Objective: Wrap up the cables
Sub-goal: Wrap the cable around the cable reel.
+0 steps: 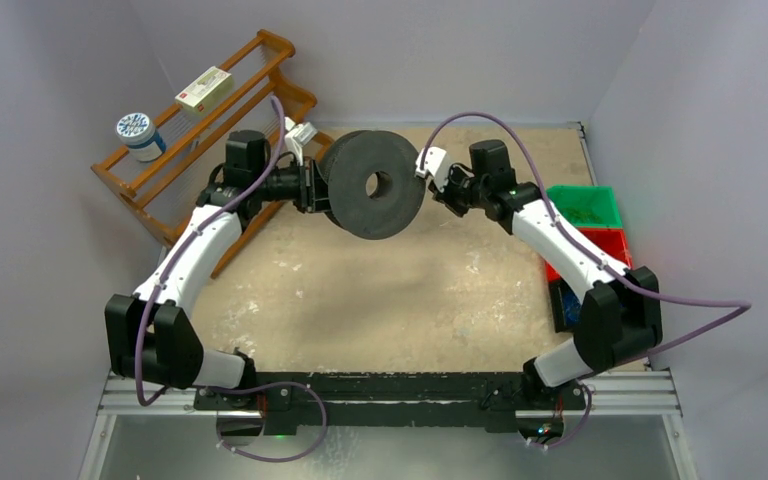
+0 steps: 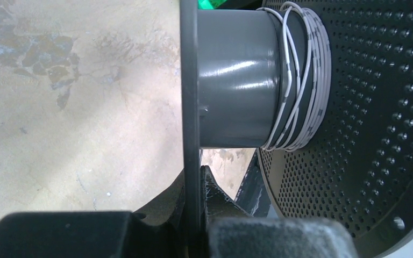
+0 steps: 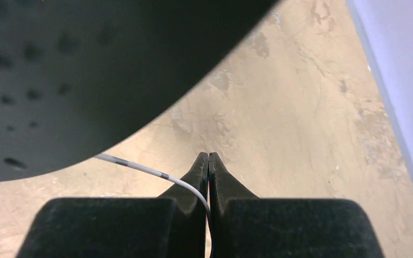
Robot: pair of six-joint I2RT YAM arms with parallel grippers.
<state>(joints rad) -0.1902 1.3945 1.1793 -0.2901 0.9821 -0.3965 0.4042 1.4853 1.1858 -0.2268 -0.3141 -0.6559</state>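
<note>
Item under inspection: one large dark grey plastic spool (image 1: 360, 215), held above the worn beige table (image 1: 360, 320) between the two arms, its axis tilted, closer to upright.

Left gripper (image 2: 196, 188): jaws pinched tight on the thin edge of the spool's near flange (image 2: 189, 80), which runs straight between the fingers.

The thin, pale whitish cable (image 2: 316, 80) with dark marks along it is wound in several loose turns round the smooth grey hub (image 2: 236, 80). The turns are bunched against the perforated far flange (image 2: 376, 134), well away from the left gripper's fingers.

Right gripper (image 3: 208, 161): jaws fully together, tips meeting, just beside the spool's rim. A single strand (image 3: 140, 167) of the cable comes out from under the spool's dark flange, curves down and enters the seam between the closed fingers, where it is nipped.
</note>
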